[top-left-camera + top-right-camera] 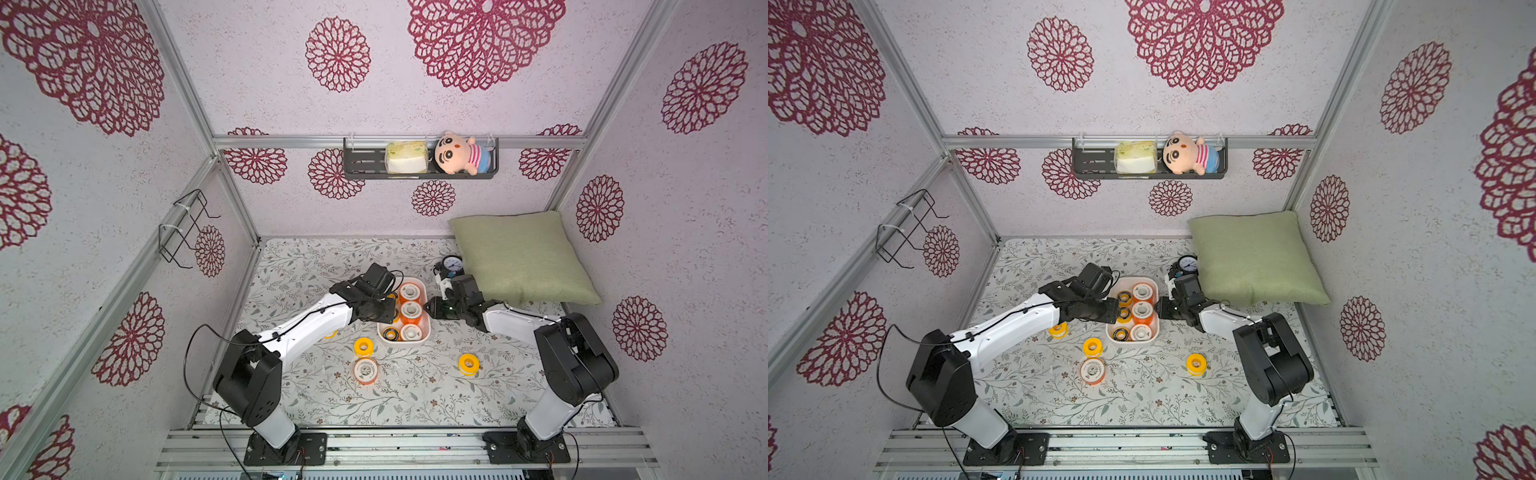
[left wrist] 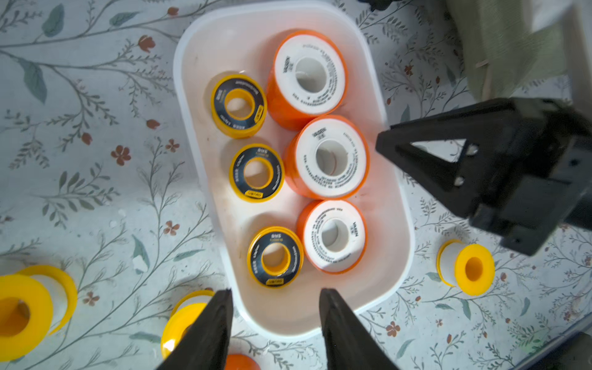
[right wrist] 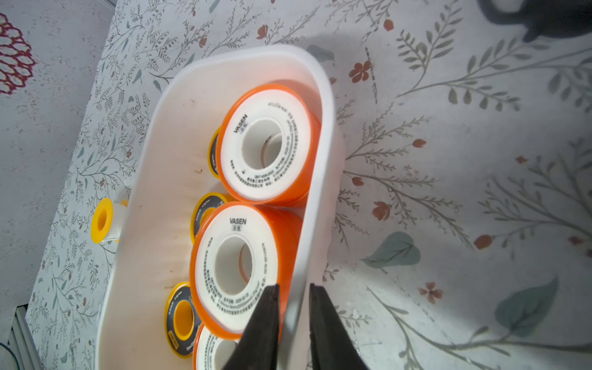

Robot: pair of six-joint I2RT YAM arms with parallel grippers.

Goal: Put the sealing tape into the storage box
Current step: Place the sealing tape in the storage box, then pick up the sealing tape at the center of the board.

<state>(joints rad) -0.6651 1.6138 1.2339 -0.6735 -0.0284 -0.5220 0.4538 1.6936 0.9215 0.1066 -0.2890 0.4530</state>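
The white plastic rectangular storage box (image 1: 1127,283) (image 2: 230,45) (image 3: 150,224) with rounded corners sits mid-table on the floral cloth (image 1: 415,395), its long sides running near to far. Six spools of sealing tape lie inside it: three white-faced, orange-rimmed spools (image 2: 330,157) in a row along its right side and three yellow spools with black ring faces (image 2: 256,173) along its left. The left gripper (image 2: 275,291) hangs over the left part of the box, jaws moderately apart with nothing between them. The right gripper (image 3: 293,288) is pinched narrow on the box's right wall, one finger inside and one outside. Out on the cloth, an all-yellow spool (image 1: 363,346) lies just near-left of the box, an orange-rimmed spool (image 1: 365,371) just nearer than that, a second all-yellow spool (image 1: 468,364) near-right, and one more yellow spool (image 1: 1058,330) is partly hidden under the left arm
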